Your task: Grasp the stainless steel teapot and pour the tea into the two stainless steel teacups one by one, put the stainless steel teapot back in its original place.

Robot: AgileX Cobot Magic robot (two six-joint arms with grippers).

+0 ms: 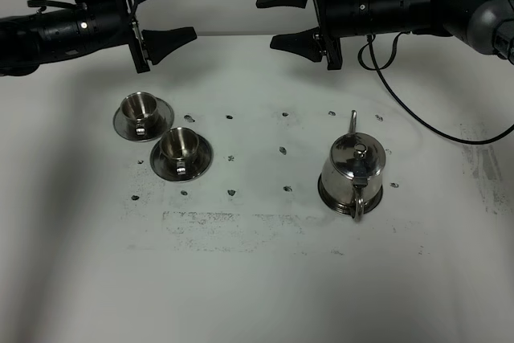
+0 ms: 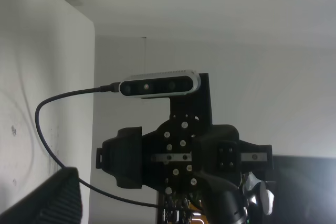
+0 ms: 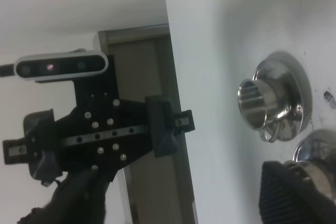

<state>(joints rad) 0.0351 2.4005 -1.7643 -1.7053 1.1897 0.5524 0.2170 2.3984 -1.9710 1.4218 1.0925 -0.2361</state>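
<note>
On the worktop (image 1: 257,279), the stainless steel teapot (image 1: 353,168) is looking rigid and slick, its loop handle (image 1: 358,202) offering the surest hold; left tool (image 1: 191,8) and right tool (image 1: 267,20) are gaping wide, empty.

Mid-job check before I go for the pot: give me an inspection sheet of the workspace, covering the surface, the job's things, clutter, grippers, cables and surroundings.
Surface: white table, flecked with dark marks, with a scuffed patch toward the front.
Job's things: teapot upright on the right, lid on, handle toward the front. Far cup and near cup upright, close together on the left.
Clutter: nothing seen.
Grippers: left gripper and right gripper both open and empty, at the back of the table, fingers pointing toward each other.
Cables: black cable loops down over the table's right side, apart from the teapot.
Surroundings: plain pale wall.
</note>
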